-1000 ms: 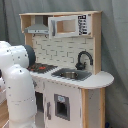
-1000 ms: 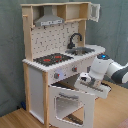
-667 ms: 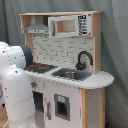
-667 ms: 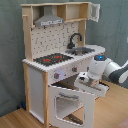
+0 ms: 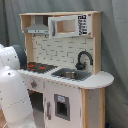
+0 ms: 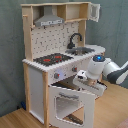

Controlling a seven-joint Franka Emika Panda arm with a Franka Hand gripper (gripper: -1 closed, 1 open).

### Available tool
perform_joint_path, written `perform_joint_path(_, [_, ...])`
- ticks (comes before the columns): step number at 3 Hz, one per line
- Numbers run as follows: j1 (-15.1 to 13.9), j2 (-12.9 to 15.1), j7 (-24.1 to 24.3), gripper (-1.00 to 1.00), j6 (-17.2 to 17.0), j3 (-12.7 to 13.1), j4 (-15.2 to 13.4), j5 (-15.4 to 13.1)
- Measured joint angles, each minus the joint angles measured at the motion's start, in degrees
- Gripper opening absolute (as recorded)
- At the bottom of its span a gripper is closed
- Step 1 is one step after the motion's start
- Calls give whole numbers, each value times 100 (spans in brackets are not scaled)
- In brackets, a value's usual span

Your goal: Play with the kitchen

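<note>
The kitchen [image 5: 65, 55] [image 6: 55, 60] is a tall white and light-wood toy with a grey hood [image 6: 50, 21], a black-red hob [image 6: 50, 59], a black faucet [image 5: 84, 59] and a steel sink [image 5: 70, 75]. In the second exterior view its windowed oven door [image 6: 67, 106] hangs open, tilted outward. My gripper [image 6: 83, 80] sits at the door's top edge, just below the knobs [image 6: 56, 76]. The white arm [image 6: 112, 71] reaches in from the second exterior view's right. In the first exterior view the arm's body [image 5: 12, 92] hides the gripper.
A wooden floor [image 6: 15, 119] lies under the kitchen, and a grey curtain [image 5: 114, 45] hangs behind it. In the first exterior view a white microwave [image 5: 67, 26] sits in the upper shelf. The lower cabinet door [image 5: 61, 107] right of the oven is closed.
The gripper has shifted slightly left along the top of the open oven door. The kitchen itself has not moved.
</note>
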Motion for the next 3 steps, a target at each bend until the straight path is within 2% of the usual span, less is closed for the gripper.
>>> perform_joint_path(2, [-32, -909, 123, 100, -559, -62, 476, -162])
perform_joint_path(3, [-32, -1310, 93, 100, -870, -120, 627, -404])
